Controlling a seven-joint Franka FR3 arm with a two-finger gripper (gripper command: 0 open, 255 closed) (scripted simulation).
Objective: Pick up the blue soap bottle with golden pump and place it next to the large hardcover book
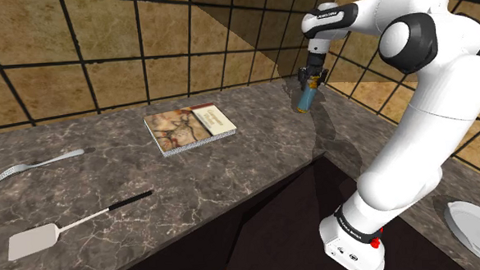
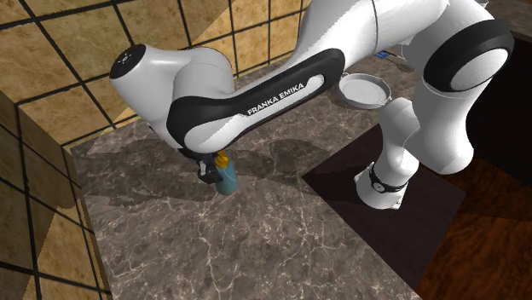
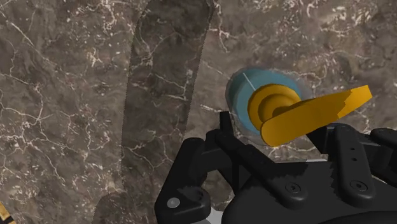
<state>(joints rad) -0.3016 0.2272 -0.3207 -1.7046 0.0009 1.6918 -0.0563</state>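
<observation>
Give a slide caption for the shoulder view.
Franka claw at the blue soap bottle near the corner of the marbled counter; hardcover book, fork and spatula to the view's left.

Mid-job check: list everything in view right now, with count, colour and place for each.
Soap bottle: one, blue with golden pump, standing on the counter near the tiled wall.
Book: one, brown and tan cover, flat on the counter, to the shoulder view's left of the bottle.
Fork: one, grey, counter at the shoulder view's far left.
Spatula: one, grey blade, black handle, near the counter's front edge.
Plate: one, pale grey, shoulder view's lower right.
Counter: one, dark veined stone.
Arm: one, white, dark joints.
Gripper: one, black, at the bottle's pump.
</observation>
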